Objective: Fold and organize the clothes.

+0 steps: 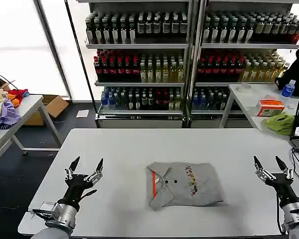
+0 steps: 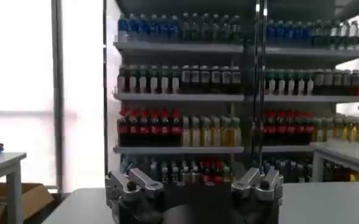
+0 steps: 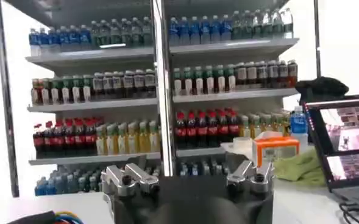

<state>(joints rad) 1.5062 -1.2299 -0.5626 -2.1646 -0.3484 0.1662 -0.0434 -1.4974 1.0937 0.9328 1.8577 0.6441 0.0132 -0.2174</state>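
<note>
grey shirt (image 1: 185, 184) lies folded flat in middle of white table (image 1: 124, 149), orange strip and buttons showing; left gripper (image 1: 86, 166) up near left edge, jaws wide, holding nothing; right gripper (image 1: 269, 164) near right edge, jaws wide, holding nothing

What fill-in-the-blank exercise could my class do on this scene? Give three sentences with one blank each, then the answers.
1. The folded shirt lies on the white table between the two ____.
2. The strip beside the shirt's buttons is coloured ____.
3. The left gripper and the right gripper both have their fingers ____, holding nothing.

Missing words: grippers; orange-red; open
</note>
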